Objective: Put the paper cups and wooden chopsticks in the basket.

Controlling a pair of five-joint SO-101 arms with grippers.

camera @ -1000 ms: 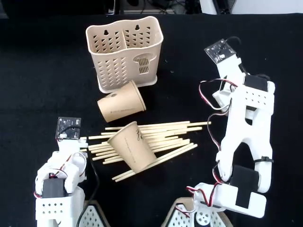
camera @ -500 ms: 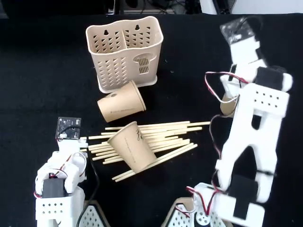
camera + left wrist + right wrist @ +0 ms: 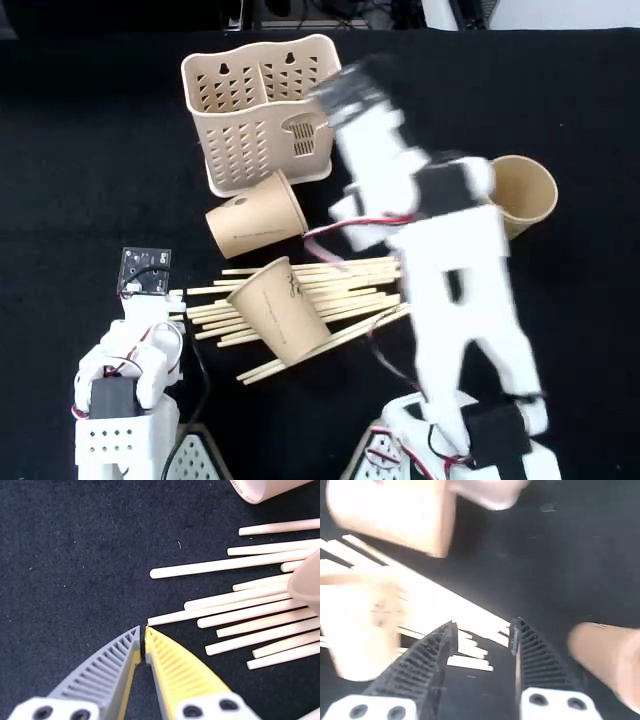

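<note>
Sweeping toward the paper cups with the right tool (image 3: pixel 484 624) apart, probably to grab one, and with the left tool (image 3: pixel 144 628) parked together beside the ends of the wooden chopsticks.

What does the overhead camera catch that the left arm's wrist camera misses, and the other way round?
From overhead you get the basket, the whole of a paper cup lying beside it, another cup by the right arm, which stretches over the table. The wrist camera gives the left pincer close up, tips together near a chopstick end. Both share the wooden chopsticks on the black table and the cup resting on them.
</note>
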